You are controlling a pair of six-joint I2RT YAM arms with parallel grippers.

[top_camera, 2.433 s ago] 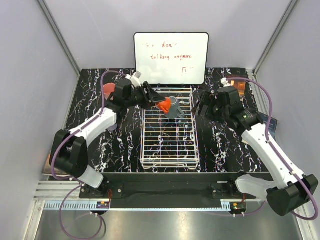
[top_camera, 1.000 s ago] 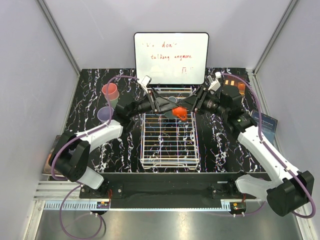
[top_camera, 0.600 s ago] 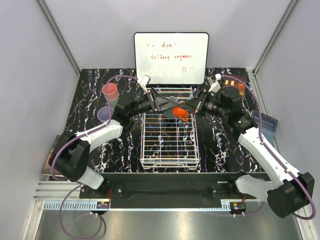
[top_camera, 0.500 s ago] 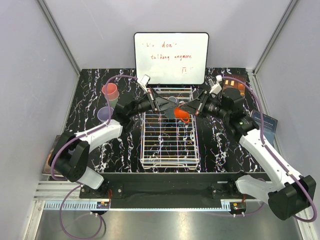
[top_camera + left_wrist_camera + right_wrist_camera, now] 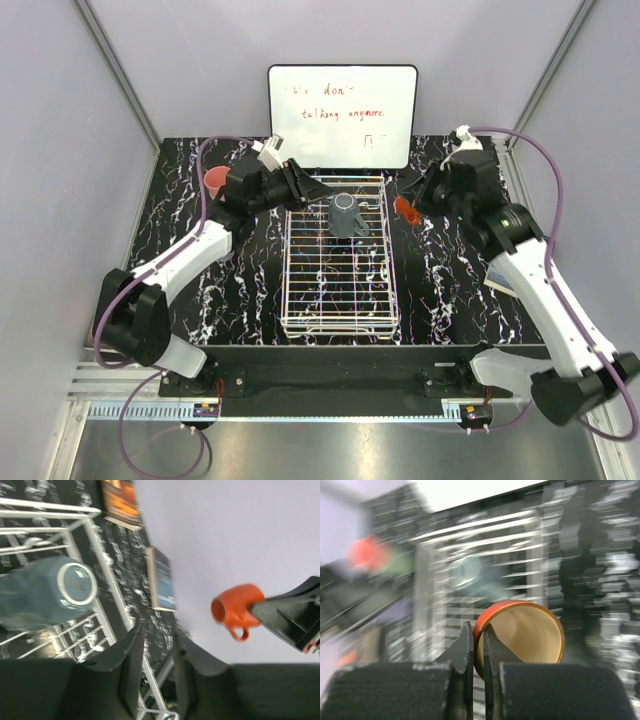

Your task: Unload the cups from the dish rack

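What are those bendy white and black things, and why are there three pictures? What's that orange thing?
Those are two robot arms with pinching grippers. One picture looks down from above; the other two come from small cameras on each arm's wrist. On the black marbled table sits a white wire dish rack with a dark grey mug in it. The right gripper pinches the rim of a small orange cup and holds it in the air beside the rack. The left gripper is near the rack's far corner, holding nothing. Other cups stand on the left, partly hidden by the arm. A whiteboard with red writing leans at the back.
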